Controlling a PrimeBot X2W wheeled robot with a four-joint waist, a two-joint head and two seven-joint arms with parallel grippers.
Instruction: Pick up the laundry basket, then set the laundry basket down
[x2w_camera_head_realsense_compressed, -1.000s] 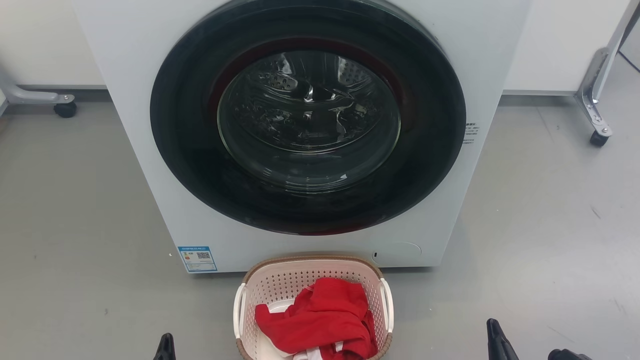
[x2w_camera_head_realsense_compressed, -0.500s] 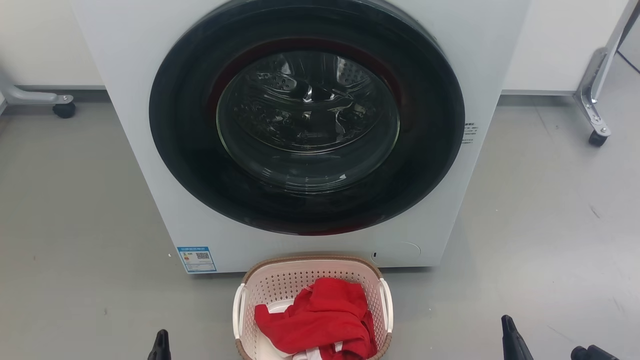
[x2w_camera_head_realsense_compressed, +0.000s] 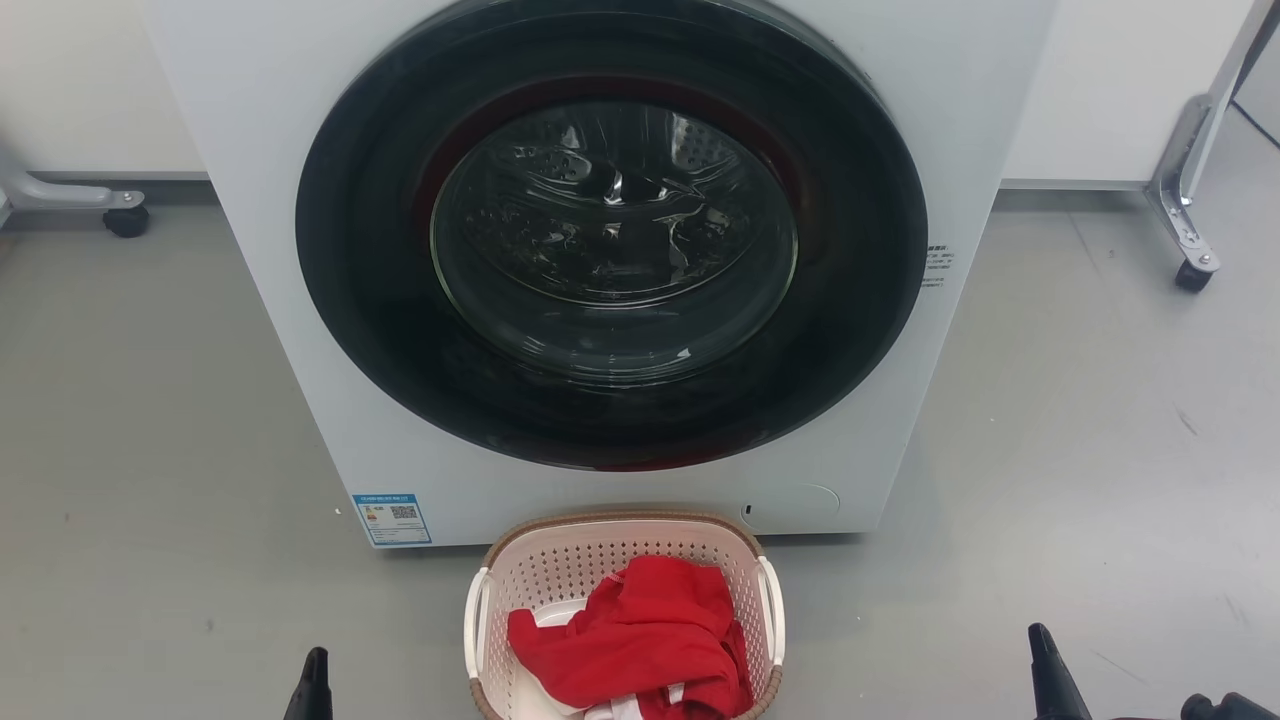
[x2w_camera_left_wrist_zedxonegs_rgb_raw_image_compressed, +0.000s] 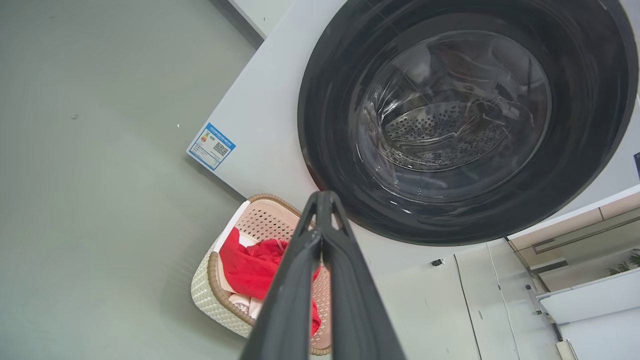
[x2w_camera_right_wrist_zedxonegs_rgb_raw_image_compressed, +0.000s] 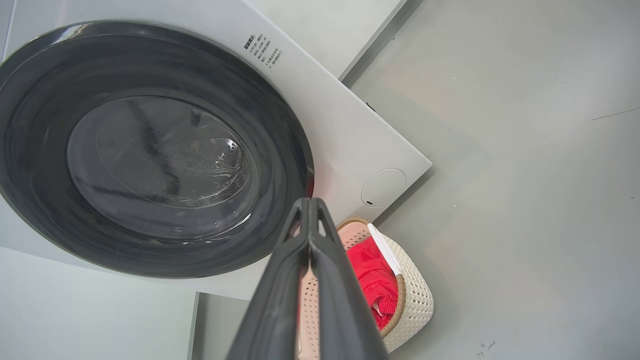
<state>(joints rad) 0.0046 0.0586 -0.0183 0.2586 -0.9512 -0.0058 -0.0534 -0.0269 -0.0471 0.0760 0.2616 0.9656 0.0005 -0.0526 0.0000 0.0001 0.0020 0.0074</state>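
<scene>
Floor (x2w_camera_head_realsense_compressed: 150, 420), grey, carries the laundry basket (x2w_camera_head_realsense_compressed: 600, 565) before the washer (x2w_camera_head_realsense_compressed: 265, 150); left fingers (x2w_camera_left_wrist_zedxonegs_rgb_raw_image_compressed: 295, 290) and right fingers (x2w_camera_right_wrist_zedxonegs_rgb_raw_image_compressed: 280, 300) closed, empty.

The head camera looked forward and down, close to the washer (x2w_camera_head_realsense_compressed: 610, 260), with the basket (x2w_camera_head_realsense_compressed: 600, 565) at bottom centre. The wrist cameras looked along the left hand (x2w_camera_left_wrist_zedxonegs_rgb_raw_image_compressed: 324, 197) and right hand (x2w_camera_right_wrist_zedxonegs_rgb_raw_image_compressed: 309, 202), tilted, from opposite sides. All three shared washer, basket and floor (x2w_camera_head_realsense_compressed: 1100, 420).
</scene>
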